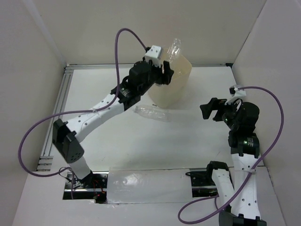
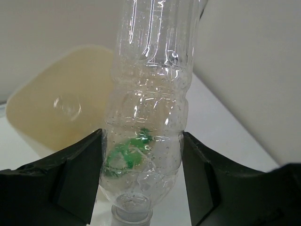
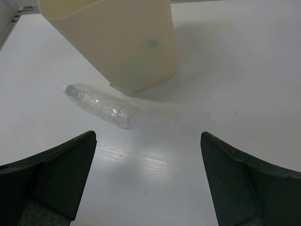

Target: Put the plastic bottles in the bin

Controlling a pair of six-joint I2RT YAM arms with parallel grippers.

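Black fingers [image 2: 77,174] of the left gripper [image 2: 141,176] sit closest, closed partway on a clear bottle [image 2: 155,70], pressing its ribbed body from both sides just above the neck. The bottle is held neck-down, so most of its length stands above the grip. From overhead it is raised at the rim of the bin [image 1: 178,82]; whether it is fully over the mouth cannot be told.

That is the main risk. If the fingers let go while the bottle is off-centre, the tall upper part could tip outward, strike the rim and fall to the table [image 1: 197,141]. The thin wall could also buckle and slip out early. The wrist is close against the bin and could nudge or tip it. (Something green shows through the bottle; I cannot tell whether it is inside it or behind it.)

The right gripper [image 3: 146,141] is spread wide and holds nothing, well apart from the bin. A second bottle [image 3: 101,106] lies on its side just beside the bin's base and would likely roll under a careless approach.
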